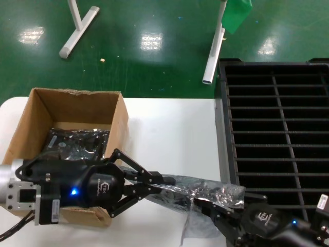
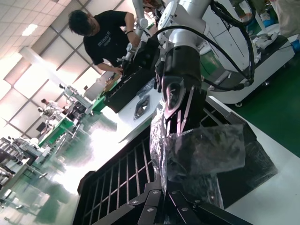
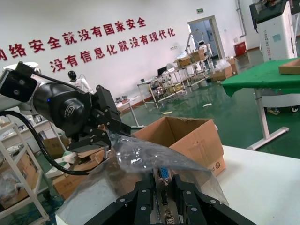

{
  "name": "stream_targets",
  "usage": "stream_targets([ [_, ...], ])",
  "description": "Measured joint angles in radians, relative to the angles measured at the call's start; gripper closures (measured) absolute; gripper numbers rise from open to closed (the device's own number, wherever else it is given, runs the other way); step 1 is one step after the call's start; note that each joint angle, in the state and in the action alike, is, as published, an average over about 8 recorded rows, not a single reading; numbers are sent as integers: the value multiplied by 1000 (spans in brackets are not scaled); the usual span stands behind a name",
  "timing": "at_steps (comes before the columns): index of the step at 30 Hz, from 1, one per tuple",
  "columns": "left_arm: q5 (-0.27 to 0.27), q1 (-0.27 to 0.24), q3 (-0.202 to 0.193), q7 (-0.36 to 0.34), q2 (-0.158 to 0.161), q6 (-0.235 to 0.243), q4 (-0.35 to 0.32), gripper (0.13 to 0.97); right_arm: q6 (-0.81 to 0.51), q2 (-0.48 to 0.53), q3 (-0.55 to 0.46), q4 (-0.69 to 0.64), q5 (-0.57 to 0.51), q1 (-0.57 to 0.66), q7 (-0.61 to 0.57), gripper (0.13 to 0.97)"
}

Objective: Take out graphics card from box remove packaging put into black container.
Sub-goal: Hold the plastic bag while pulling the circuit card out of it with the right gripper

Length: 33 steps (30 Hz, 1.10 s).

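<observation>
Head view, item 1: packaging (image 1: 203, 194), silver-grey bag, held above the white table (image 1: 175, 134) between the box (image 1: 67, 128) and the black container (image 1: 277, 134), long axis running left to right.
Item 2: left gripper (image 1: 154, 186), fingers pinched on the bag's left end.
Item 3: right gripper (image 1: 218, 208), fingers closed on the bag's right end; in the right wrist view the graphics card (image 3: 164, 185) shows inside the bag, its blue connector end nearest this gripper.
Item 4: box, more bagged stock inside.
Handling note: you appear to be stripping the bag. Pull the two grippers apart along the bag's long axis, holding the card firmly in the right gripper so only the film slides off; avoid twisting.
</observation>
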Motion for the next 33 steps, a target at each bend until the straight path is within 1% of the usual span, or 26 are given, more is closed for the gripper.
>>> stream_targets([
  [13, -10, 16, -14, -3, -16, 2, -23, 955, -1, 1, -6, -1, -1, 5, 4, 872],
  [33, -6, 22, -15, 9, -33, 13, -15, 955, -11, 14, -13, -3, 2, 11, 24, 874],
])
